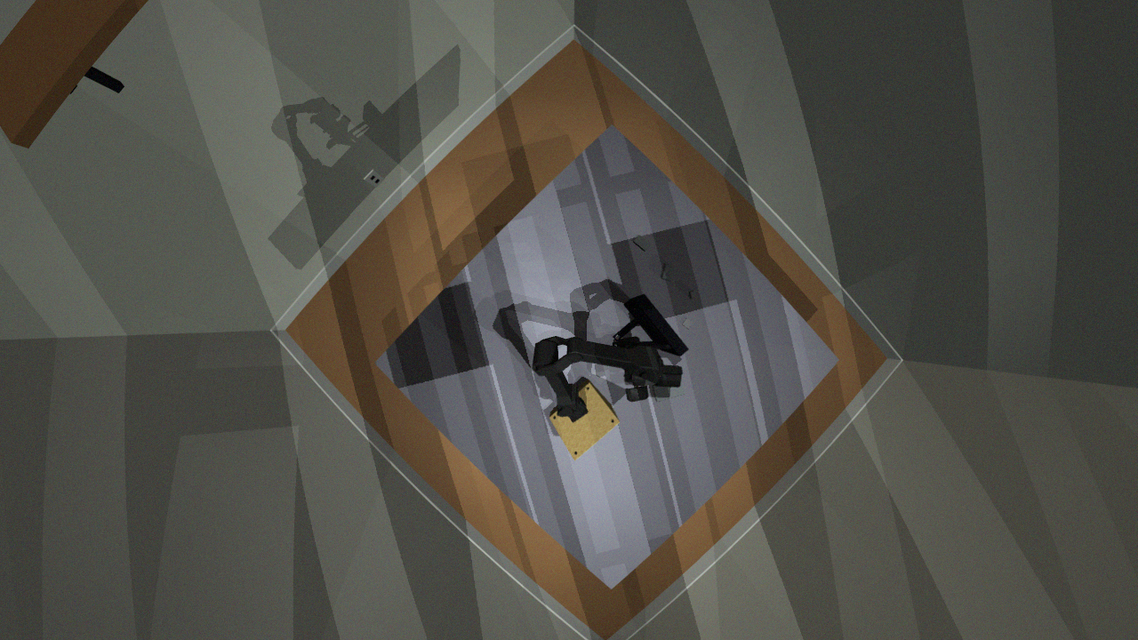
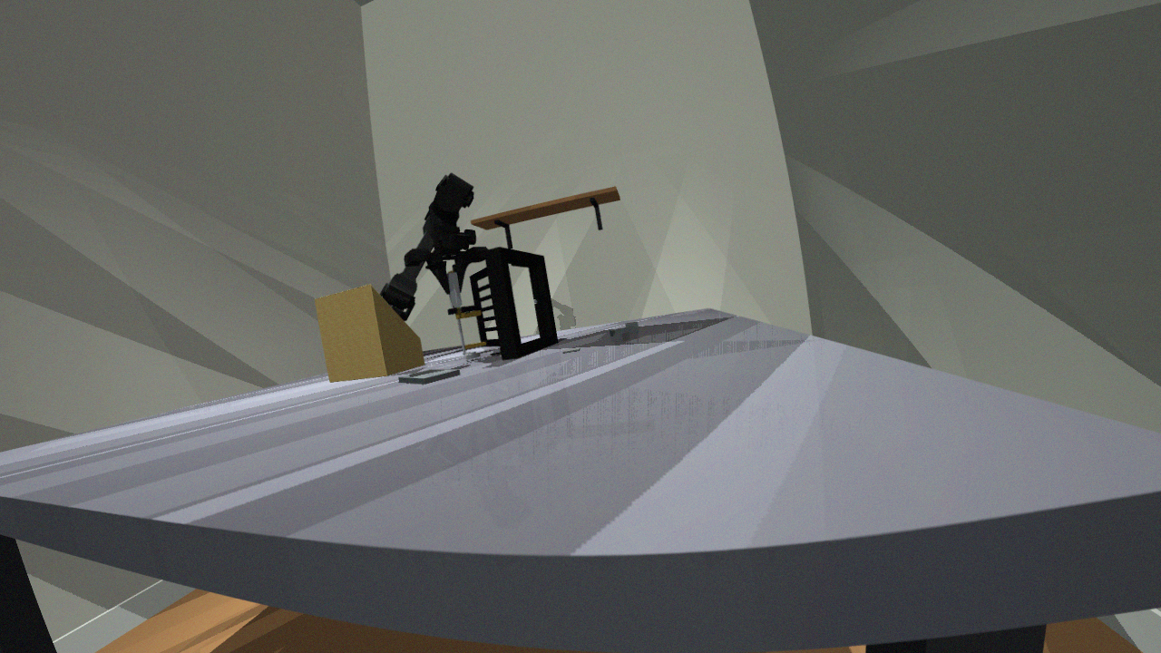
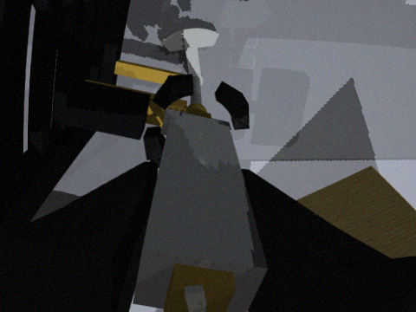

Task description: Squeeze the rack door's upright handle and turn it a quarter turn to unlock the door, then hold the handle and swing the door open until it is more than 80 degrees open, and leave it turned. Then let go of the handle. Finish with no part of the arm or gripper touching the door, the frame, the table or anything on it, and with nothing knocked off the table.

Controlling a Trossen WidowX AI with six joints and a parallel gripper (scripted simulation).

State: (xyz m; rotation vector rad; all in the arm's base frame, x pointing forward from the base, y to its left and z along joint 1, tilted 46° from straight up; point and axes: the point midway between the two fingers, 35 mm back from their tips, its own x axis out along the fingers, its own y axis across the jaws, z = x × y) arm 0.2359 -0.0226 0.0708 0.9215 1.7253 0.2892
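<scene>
The black rack frame (image 1: 659, 324) (image 2: 507, 328) stands upright on the table (image 1: 621, 533) (image 2: 860, 438). Its slotted black door (image 2: 486, 305) stands swung out from the frame opening at a wide angle; I cannot read the exact angle. The grey upright handle (image 2: 454, 286) (image 3: 199, 186) is on the door's outer side by yellow brackets, with a thin rod and a pale crosspiece (image 3: 191, 39) at its foot. My gripper (image 2: 451, 279) (image 3: 196, 179) points down and is shut on the handle, one finger on each side. In the top view the arm hides the grip.
A tan box (image 1: 592, 434) (image 2: 348, 336) under the arm's base stands near the rack. A flat grey plate (image 2: 429, 375) lies between box and rack. Other small flat pieces lie beyond the frame. A wooden shelf (image 1: 60, 55) (image 2: 551, 208) is on the wall.
</scene>
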